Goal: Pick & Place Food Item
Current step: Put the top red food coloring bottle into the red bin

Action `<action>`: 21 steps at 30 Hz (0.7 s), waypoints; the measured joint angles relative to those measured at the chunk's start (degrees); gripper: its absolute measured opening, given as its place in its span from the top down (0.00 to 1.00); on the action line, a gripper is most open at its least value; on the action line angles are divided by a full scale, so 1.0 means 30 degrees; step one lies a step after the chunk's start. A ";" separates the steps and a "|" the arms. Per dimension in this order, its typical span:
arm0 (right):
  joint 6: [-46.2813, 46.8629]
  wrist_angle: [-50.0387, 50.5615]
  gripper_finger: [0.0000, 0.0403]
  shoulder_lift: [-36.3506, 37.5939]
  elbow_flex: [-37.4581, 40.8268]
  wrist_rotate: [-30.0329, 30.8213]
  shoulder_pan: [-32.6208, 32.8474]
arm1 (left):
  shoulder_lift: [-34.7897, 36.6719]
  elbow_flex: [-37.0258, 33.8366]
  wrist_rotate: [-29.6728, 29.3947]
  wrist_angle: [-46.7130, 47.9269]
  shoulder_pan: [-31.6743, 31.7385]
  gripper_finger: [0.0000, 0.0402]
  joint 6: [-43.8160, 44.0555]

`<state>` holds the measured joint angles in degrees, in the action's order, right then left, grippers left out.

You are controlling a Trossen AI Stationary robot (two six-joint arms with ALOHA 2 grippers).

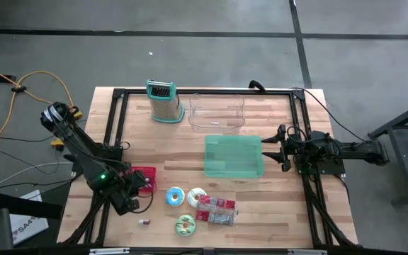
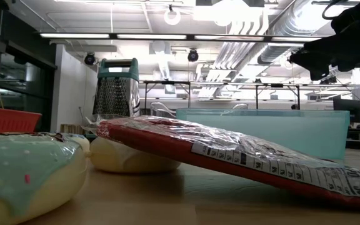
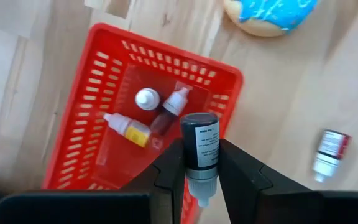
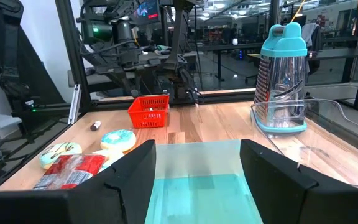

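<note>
My left gripper (image 3: 201, 152) hangs over the near left part of a red mesh basket (image 3: 123, 106) at the table's near left and is shut on a small dark dropper bottle (image 3: 201, 134). In the high view this gripper (image 1: 136, 191) is partly over the basket (image 1: 145, 176). Three small bottles (image 3: 146, 115) lie on the basket's floor. Another small bottle (image 3: 331, 152) lies on its side on the wood. My right gripper (image 4: 197, 155) waits open at the table's right, level, just to the right of the teal tray (image 4: 197, 180). My left gripper pinches the dark bottle's body (image 3: 199, 155) between its two fingers (image 3: 169, 168), one on each side. The fingers slant steeply down from above and lie along the bottle. The bottle is lifted clear above the basket, its pale nozzle (image 3: 202, 190) pointing back toward the wrist.
Three doughnuts (image 1: 175, 196) (image 1: 196, 196) (image 1: 185, 225) and a red-labelled packet (image 1: 216, 210) lie near the front edge. A teal tray (image 1: 233, 156) sits mid-table, with a clear container (image 1: 217, 111) and a box grater (image 1: 163, 101) behind it.
</note>
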<state>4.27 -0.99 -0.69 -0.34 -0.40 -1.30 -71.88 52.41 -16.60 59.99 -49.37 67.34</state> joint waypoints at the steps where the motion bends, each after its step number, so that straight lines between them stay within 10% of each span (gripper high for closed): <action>1: 0.0000 0.0004 0.45 0.0000 0.0000 0.0007 0.0000 | 0.0000 -0.0062 0.0014 0.0022 0.0185 0.82 -0.0226; 21: 0.0000 0.0007 0.45 -0.0001 0.0001 0.0007 0.0007 | 0.2596 -0.4869 0.1903 -0.2775 0.1614 0.82 -0.0004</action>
<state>4.27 -0.97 -0.69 -0.34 -0.38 -1.28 -64.09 37.80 -10.89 51.66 -44.53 67.33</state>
